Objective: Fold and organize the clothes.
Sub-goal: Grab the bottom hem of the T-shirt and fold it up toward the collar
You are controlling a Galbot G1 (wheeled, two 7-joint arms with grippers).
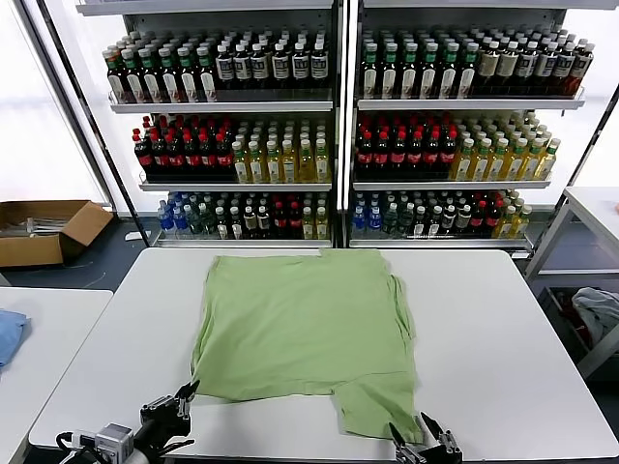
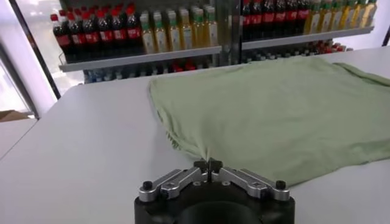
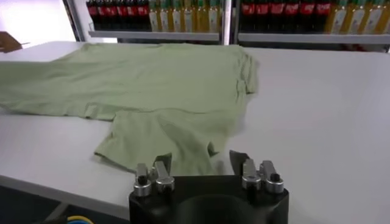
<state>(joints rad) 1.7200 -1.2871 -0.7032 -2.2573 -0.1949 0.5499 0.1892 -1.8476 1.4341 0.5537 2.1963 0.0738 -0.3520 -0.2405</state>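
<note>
Lying spread flat on the white table (image 1: pixel 503 329), the light green shirt (image 1: pixel 305 324) fills the centre, one sleeve trailing toward the near edge on the right. Left gripper (image 1: pixel 179 406) sits at the near-left edge with the shirt's corner pinched between its fingertips, raised off the table. Right gripper (image 1: pixel 426 437) sits at the near edge beside the sleeve, fingers apart, empty. Bottle shelves (image 1: pixel 338 101) stand beyond.

I saw the white desk (image 1: pixel 503 338) carrying only the green shirt (image 1: pixel 300 324), spread flat mid-desk, one sleeve reaching toward the near edge.
</note>
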